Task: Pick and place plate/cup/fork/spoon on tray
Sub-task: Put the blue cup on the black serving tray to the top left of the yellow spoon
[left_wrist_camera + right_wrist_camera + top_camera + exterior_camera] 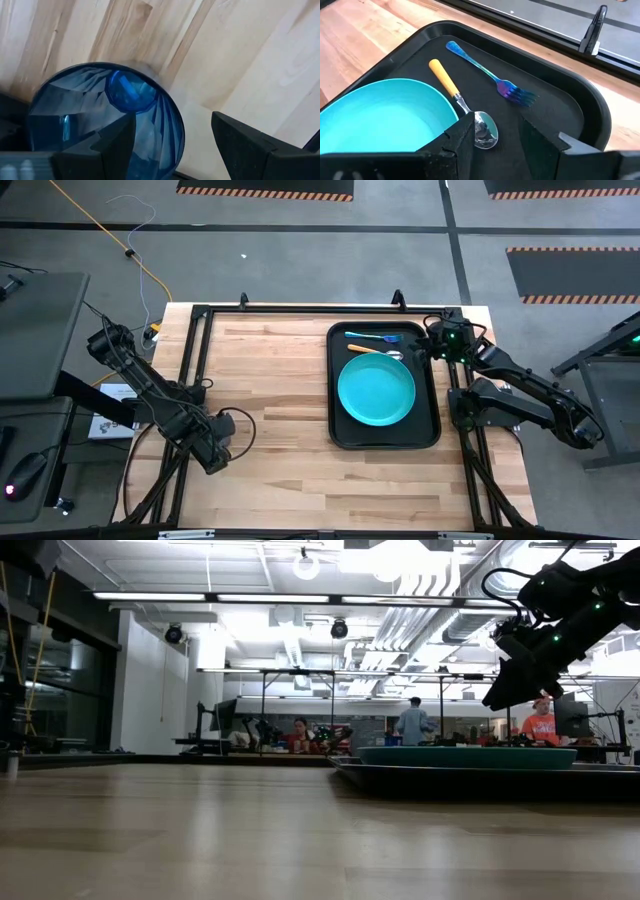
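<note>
Left gripper (172, 145): fingers spread wide, one inside the rim of the translucent dark-blue plastic cup (105, 117), the other outside it over the light wooden table (270, 380); firm grip not discernible.

Right gripper (492, 145): fingers partly open, empty, above the yellow-handled metal spoon (465, 112), iridescent blue fork (492, 80) just beyond.

Round turquoise plastic plate (376, 390): beside the spoon on the black rectangular tray (432, 405).

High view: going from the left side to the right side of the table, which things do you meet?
left gripper around the cup → bare table → tray holding the plate → right gripper over the tray's right edge.
</note>
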Robot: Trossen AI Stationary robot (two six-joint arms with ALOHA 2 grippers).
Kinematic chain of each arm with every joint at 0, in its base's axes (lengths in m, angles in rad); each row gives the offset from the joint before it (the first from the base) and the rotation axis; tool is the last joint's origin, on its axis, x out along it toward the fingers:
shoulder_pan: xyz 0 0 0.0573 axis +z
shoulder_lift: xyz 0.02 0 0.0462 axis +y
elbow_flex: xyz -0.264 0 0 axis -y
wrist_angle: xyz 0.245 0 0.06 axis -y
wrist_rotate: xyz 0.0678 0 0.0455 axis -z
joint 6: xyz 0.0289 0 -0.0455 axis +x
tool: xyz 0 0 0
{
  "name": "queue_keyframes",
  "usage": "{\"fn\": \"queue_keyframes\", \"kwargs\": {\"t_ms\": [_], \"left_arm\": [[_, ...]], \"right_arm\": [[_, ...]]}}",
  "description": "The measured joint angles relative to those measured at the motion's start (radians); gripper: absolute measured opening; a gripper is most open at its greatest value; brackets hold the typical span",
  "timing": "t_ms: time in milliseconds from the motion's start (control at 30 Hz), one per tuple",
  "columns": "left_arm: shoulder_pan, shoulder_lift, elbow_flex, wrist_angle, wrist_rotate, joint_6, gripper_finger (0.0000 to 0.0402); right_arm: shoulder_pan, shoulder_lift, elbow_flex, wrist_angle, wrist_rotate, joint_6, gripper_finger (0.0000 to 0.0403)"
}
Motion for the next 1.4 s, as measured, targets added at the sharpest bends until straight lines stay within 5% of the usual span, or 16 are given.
{"fn": "queue_keyframes", "kwargs": {"t_ms": [200,500,733,1033,1400], "left_arm": [[0.003,0.0,0.0,-0.002,0.05,0.0,0.0221],[0.068,0.001,0.001,-0.004,0.037,0.045,0.0014],[0.198,0.002,0.103,-0.005,-0.114,0.192,0.0006],[0.501,0.034,0.321,0.007,-0.275,0.691,0.0003],[0.882,0.345,0.66,0.105,-0.305,1.282,0.0001]], "right_arm": [[0.0,0.0,0.0,0.0,0.0,0.01,0.0142],[0.0,0.0,0.0,0.0,-0.011,0.018,0.0142],[0.0,0.0,0.0,0.0,-0.11,0.071,0.0142],[0.016,0.0,0.0,0.002,-0.32,0.119,0.0142],[0.147,-0.001,0.0,0.083,-0.34,0.092,0.0142]]}}
